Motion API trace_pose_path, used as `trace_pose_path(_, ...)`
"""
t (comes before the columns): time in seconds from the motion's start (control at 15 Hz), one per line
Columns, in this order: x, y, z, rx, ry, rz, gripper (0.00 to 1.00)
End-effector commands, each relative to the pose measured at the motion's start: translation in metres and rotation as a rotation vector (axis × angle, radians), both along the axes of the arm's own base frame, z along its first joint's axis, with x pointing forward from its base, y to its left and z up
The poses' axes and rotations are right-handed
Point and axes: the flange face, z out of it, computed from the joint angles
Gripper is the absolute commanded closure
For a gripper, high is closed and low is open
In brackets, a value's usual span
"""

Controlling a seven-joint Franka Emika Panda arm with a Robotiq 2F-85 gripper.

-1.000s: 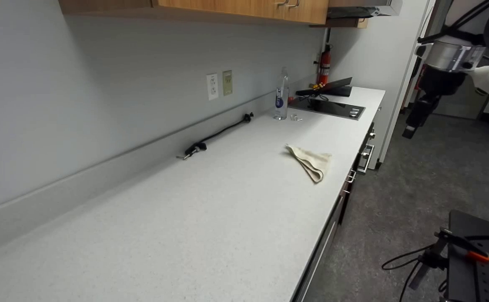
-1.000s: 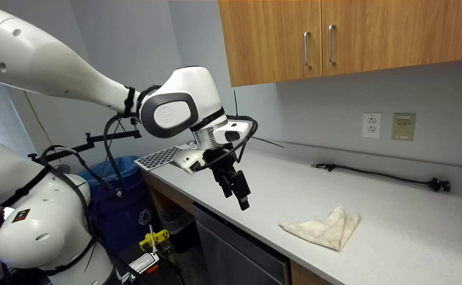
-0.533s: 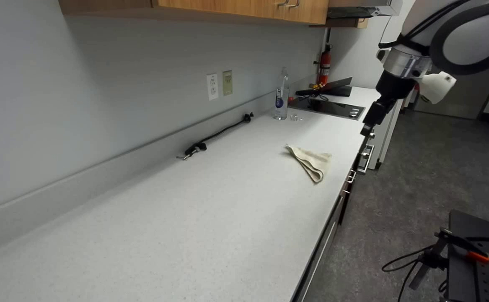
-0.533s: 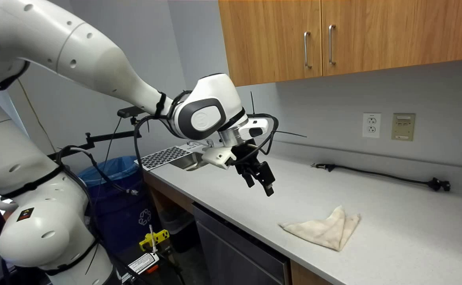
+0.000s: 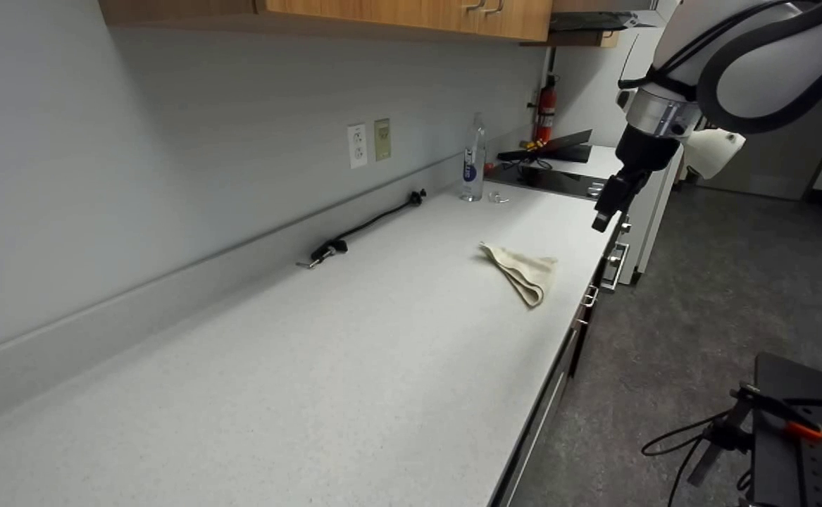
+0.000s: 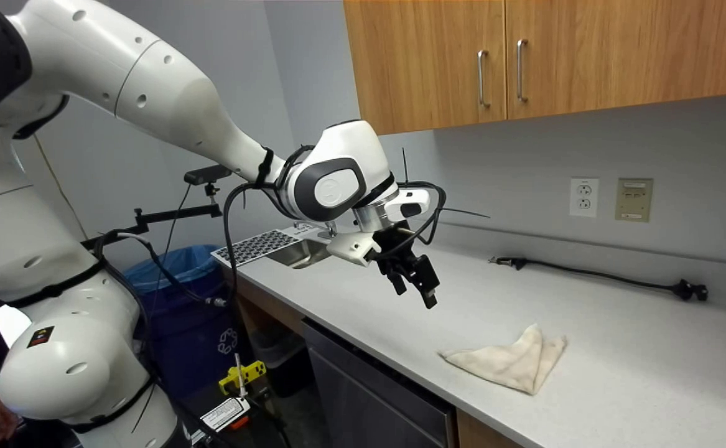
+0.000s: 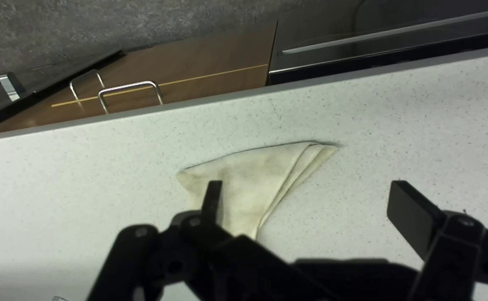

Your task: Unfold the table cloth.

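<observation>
In the wrist view the lower end of the cloth runs behind the gripper, whose jaws stand wide apart. The cloth lies folded on the counter, near the front edge; its layers are hard to count. In an exterior view the arm is cut off at the right, and the gripper covers a corner of the cooktop. Since a second ago the gripper has come in over the counter, nearer the cloth, which lies unchanged. The sink, mostly hidden then, now shows.
</observation>
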Motion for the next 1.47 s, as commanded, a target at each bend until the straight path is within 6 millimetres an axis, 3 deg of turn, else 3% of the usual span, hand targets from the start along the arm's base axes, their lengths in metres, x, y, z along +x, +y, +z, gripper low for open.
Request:
trace_pose_path(0.0, 0.010, -0.004, -0.003, -0.017, -0.005, -0.015, 0.00)
trace_pose_path(0.4, 0.065, -0.001, -0.025, -0.095, 0.007, -0.005, 0.00)
trace_pose_path(1.0, 0.142, -0.008, -0.102, -0.125, 0.095, 0.018, 0.00)
trace_pose_path(1.13, 0.150, -0.009, -0.108, -0.093, 0.106, 0.014, 0.00)
trace_pose_path(1.2, 0.134, -0.007, -0.104, -0.094, 0.105, 0.020, 0.00)
trace_pose_path(1.4, 0.144, -0.009, -0.113, -0.095, 0.106, 0.017, 0.00)
